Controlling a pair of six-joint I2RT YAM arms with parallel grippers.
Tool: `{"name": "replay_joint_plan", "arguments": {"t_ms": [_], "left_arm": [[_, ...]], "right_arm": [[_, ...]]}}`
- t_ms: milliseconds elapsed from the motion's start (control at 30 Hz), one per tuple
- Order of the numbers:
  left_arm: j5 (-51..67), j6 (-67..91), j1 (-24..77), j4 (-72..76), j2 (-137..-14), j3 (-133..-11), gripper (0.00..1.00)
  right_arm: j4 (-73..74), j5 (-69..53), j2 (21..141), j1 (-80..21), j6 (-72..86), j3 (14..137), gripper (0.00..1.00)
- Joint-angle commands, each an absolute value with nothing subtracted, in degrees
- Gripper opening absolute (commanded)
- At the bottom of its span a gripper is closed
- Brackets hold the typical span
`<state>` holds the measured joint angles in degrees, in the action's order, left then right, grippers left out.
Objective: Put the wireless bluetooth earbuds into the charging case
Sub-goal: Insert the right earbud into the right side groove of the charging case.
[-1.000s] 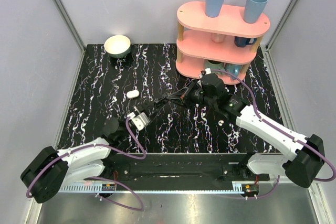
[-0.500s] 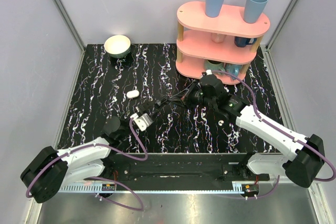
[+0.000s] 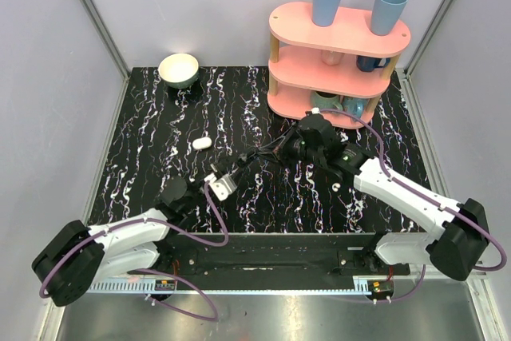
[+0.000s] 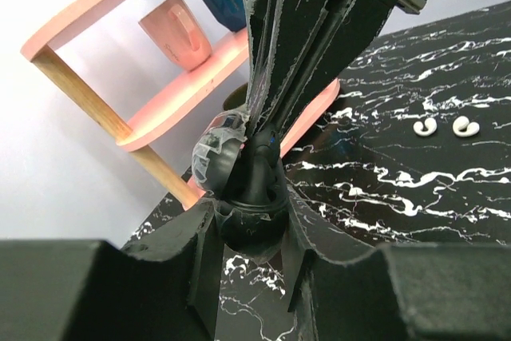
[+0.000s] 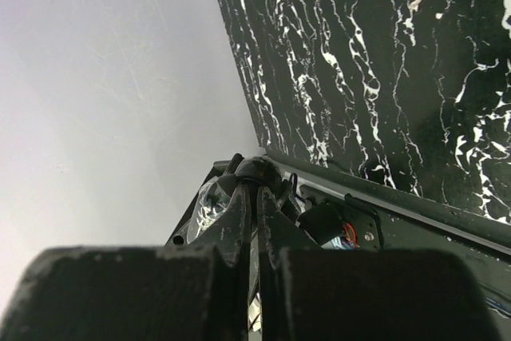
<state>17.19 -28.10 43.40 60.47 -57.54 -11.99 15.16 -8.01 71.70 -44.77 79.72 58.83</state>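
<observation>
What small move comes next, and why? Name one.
Probably back the right pincer off toward the earbuds: they and the white case lie loose, while both pincers are shut, meeting on a dark round thing in the left pincer.

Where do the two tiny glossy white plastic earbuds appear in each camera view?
Top external: two tiny glossy white plastic earbuds, a white speck right of centre, just on the near side of the right arm.
Left wrist: earbuds side by side, far right.
Right wrist: not in it.
Shared landmark: pink three-tier shelf, in top external and left wrist only.
</observation>
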Motion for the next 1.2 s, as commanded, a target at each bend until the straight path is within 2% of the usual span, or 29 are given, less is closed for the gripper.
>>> {"name": "replay_joint_plan", "arguments": {"t_ms": [0,167,667,767,800,867,1033,1167], "left_arm": [[19.52,-31.20,46.23,64.25,-57.66,-15.47,0.00],[18.02,-35.68,47.98,58.81,-57.39,-16.79,0.00],[16.88,-35.51,50.27,58.80,-58.10,-17.40,0.00],[16.44,-35.07,50.36,58.97,-58.09,-17.49,0.00],[16.26,-34.63,50.45,59.50,-58.01,-17.14,0.00],[15.82,-34.28,50.45,60.20,-57.92,-16.79,0.00],[14.77,-32.96,50.45,61.96,-57.74,-15.91,0.00],[13.45,-31.38,50.45,65.47,-57.83,-14.51,0.00]], "right_arm": [[14.76,-4.67,73.30,-46.05,79.01,60.29,0.00],[16.34,-2.29,73.21,-46.76,77.78,61.26,0.00],[15.12,1.05,75.41,-49.39,77.26,61.96,0.01],[14.59,1.06,75.15,-49.48,76.73,61.88,0.04],[14.59,1.05,74.97,-49.48,76.47,61.88,0.12],[14.15,1.32,74.53,-49.48,76.20,61.35,0.14],[12.75,2.37,72.34,-49.48,75.41,60.21,0.26],[12.74,3.51,70.93,-49.48,74.80,59.77,0.31]]}}
